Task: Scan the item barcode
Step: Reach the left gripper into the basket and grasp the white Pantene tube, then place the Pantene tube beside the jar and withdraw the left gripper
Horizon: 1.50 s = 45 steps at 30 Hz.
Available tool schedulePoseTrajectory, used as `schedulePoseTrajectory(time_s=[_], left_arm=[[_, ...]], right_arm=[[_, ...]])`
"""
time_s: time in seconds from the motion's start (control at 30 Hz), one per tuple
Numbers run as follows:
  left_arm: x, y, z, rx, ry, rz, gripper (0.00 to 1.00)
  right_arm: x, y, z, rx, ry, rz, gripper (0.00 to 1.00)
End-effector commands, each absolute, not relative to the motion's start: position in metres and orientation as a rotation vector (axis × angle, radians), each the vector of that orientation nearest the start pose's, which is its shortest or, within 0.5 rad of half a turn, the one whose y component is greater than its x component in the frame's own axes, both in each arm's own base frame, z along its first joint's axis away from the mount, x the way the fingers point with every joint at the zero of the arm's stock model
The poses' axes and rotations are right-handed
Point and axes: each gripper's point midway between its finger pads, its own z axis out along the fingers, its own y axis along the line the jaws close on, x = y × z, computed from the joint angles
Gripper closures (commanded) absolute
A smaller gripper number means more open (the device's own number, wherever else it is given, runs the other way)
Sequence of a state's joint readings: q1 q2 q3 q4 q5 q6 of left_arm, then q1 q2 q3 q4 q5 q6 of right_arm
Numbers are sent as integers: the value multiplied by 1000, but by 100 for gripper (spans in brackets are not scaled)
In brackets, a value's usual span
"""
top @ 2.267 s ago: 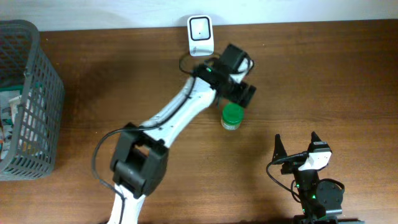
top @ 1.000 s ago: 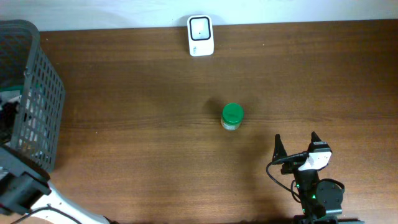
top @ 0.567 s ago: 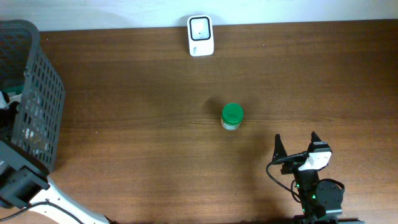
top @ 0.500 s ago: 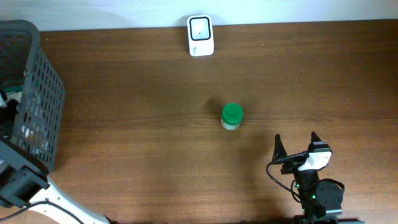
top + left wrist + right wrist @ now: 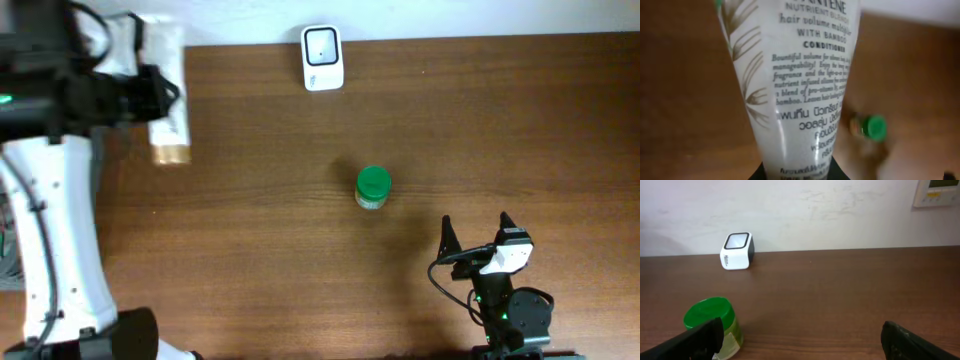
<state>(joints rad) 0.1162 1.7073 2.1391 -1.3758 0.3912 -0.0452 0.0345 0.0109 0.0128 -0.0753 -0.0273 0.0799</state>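
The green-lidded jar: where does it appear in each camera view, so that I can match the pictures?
Overhead: the green-lidded jar stands near the centre of the table.
Left wrist: blurred, at lower right, to the right of the conditioner tube.
Right wrist: at lower left, close to the camera.
Shared landmark: the white scanner at the table's far edge shows in overhead and right wrist, not in left wrist.

White tube [image 5: 805, 85], greyish leaf print, perhaps tan-tipped; green-lidded jar [image 5: 373, 186].
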Motion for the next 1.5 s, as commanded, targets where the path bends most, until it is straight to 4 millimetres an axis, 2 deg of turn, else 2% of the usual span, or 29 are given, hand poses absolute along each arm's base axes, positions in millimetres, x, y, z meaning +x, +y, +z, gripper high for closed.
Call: schedulePoseTrajectory(time_s=[0.0, 0.13, 0.3, 0.43, 0.67, 0.73, 0.83, 0.93, 1.0, 1.03, 1.07, 1.1, 1.13, 1.2, 1.3, 1.37, 1.43, 1.47], left_arm=[[388, -69, 287, 100, 2604, -536, 100], [383, -100, 223, 173, 2700, -581, 100], [363, -126, 170, 185, 2811, -629, 100], [341, -156, 125, 238, 2872, -656, 100], [324, -197, 76, 259, 2970, -681, 100], [322, -212, 54, 134, 3036, -688, 100], [323, -231, 33, 74, 3061, -697, 100], [331, -238, 12, -40, 3072, -705, 100], [332, -239, 4, -107, 3086, -704, 94], [331, -239, 3, -114, 3090, -702, 90], [331, -239, 3, -114, 3090, -703, 75], [331, -239, 3, -114, 3090, -704, 51], [331, -240, 3, -111, 3092, -713, 34], [330, -243, 6, -76, 3088, -749, 32], [342, -246, 35, 29, 3011, -779, 29], [354, -244, 69, 136, 2905, -795, 27], [362, -227, 101, 163, 2822, -775, 25], [364, -220, 109, 191, 2797, -765, 25]], right_arm=[[246, 14, 156, 19, 1648, 112, 2], [246, 14, 156, 19, 1648, 112, 2], [246, 14, 156, 19, 1648, 112, 2], [246, 14, 156, 19, 1648, 112, 2], [246, 14, 156, 19, 1648, 112, 2], [246, 14, 156, 19, 1648, 112, 2], [246, 14, 156, 19, 1648, 112, 2], [246, 14, 156, 19, 1648, 112, 2], [246, 14, 156, 19, 1648, 112, 2], [246, 14, 156, 19, 1648, 112, 2], [246, 14, 156, 19, 1648, 112, 2], [246, 14, 156, 19, 1648, 112, 2], [246, 14, 156, 19, 1648, 112, 2], [246, 14, 156, 19, 1648, 112, 2], [246, 14, 156, 19, 1648, 112, 1], [246, 14, 156, 19, 1648, 112, 2], [246, 14, 156, 19, 1648, 112, 2], [246, 14, 156, 19, 1648, 112, 1]])
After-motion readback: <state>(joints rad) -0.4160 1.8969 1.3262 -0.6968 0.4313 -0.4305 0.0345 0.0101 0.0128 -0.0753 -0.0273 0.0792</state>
